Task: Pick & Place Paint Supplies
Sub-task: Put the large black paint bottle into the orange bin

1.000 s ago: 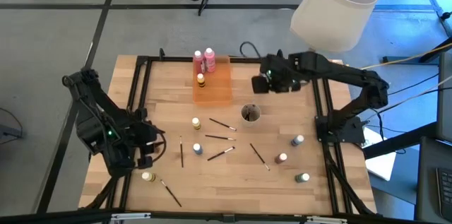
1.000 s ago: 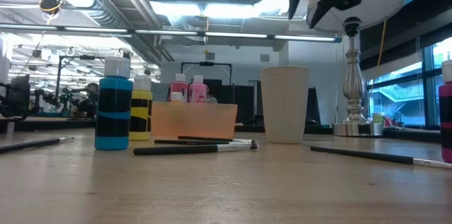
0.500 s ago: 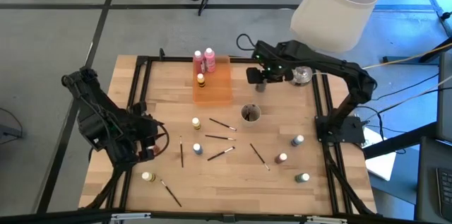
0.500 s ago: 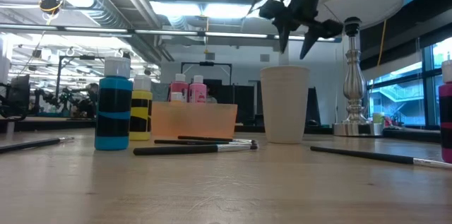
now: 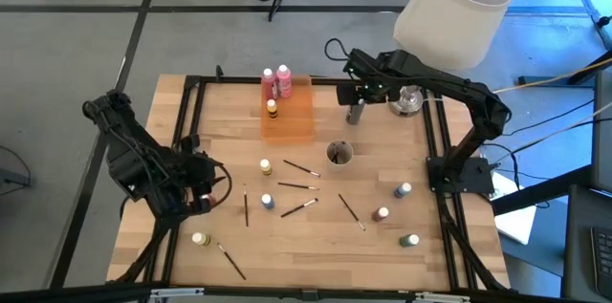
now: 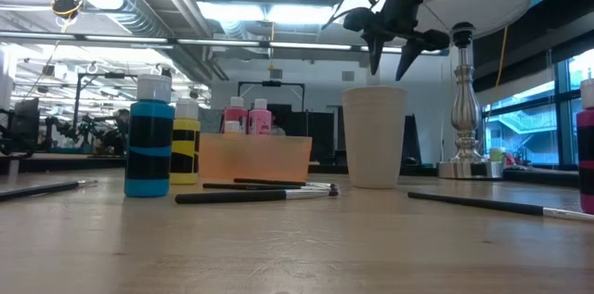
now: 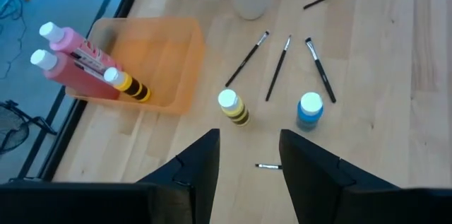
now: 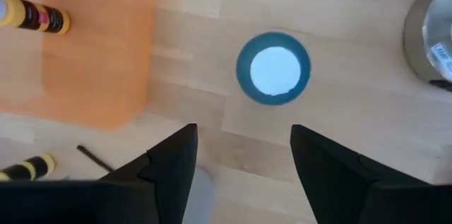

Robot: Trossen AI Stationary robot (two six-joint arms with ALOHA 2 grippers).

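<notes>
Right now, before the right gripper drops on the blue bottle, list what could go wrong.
1. The right gripper hangs open over the blue bottle, which looks off-centre between the fingers; one finger could tip it.
2. The lamp base stands close beside the bottle; the arm may knock it.

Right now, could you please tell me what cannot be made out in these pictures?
- Blue bottle: the right wrist view shows only its top from above; in the high view the right tool partly covers it.
- Cup: in the low view its own wall hides whatever is inside; in the left wrist view the top edge cuts it off.
- Magenta bottle: in the low view the right edge cuts it off.
</notes>
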